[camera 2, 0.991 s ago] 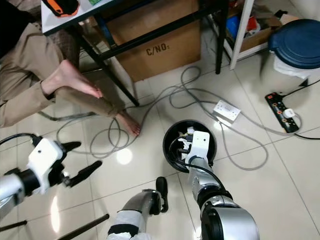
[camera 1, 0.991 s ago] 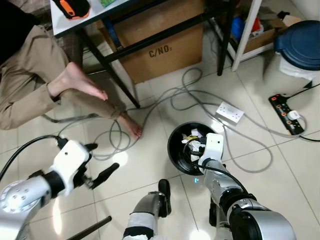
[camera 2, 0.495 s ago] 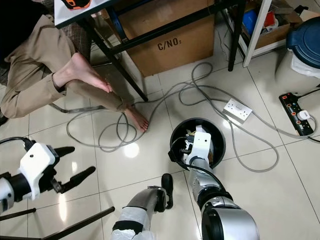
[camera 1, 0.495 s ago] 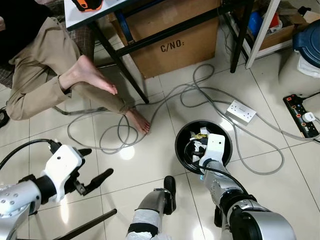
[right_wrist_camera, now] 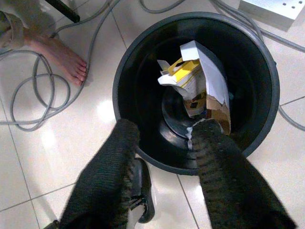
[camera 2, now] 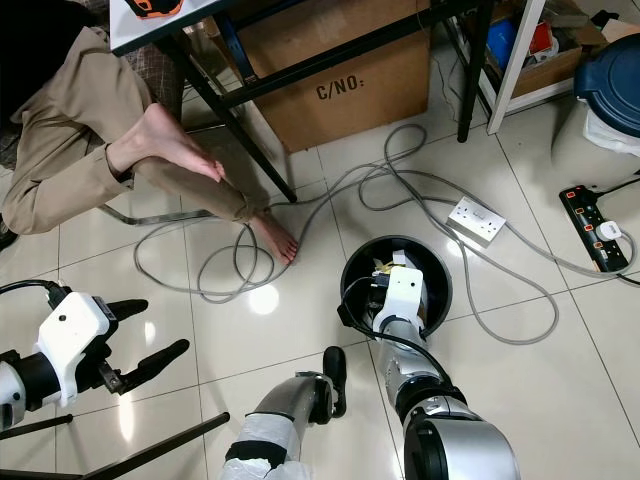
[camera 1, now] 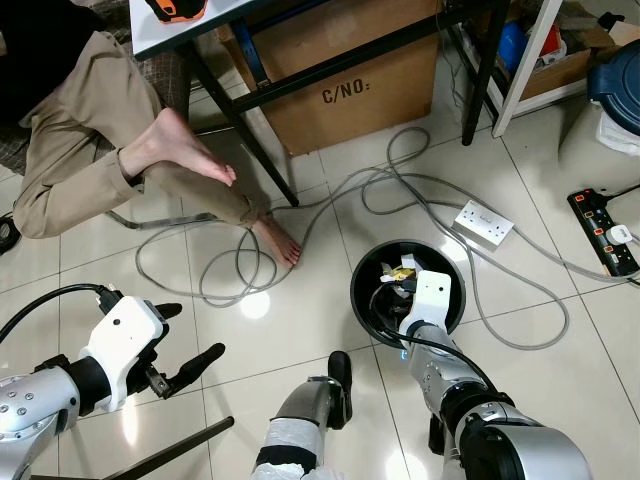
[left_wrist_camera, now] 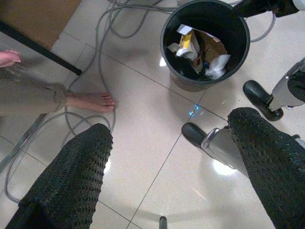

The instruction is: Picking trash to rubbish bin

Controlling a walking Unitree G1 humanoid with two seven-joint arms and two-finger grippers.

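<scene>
The black round rubbish bin stands on the tiled floor just ahead of my feet. Inside it lie crumpled trash pieces, among them a white and yellow carton. My right gripper hangs over the bin's near rim, open, with nothing between its fingers. My left gripper hovers low over bare floor at the left, well away from the bin, open and empty. The left wrist view looks across the floor at the bin and its trash.
A seated person's bare feet rest left of the bin, among grey cable loops. A white socket block and a black power strip lie to the right. A cardboard box sits under the table behind.
The camera shifted between one second ago and half a second ago. My left gripper has shifted a little toward the lower left. The right gripper stays over the bin.
</scene>
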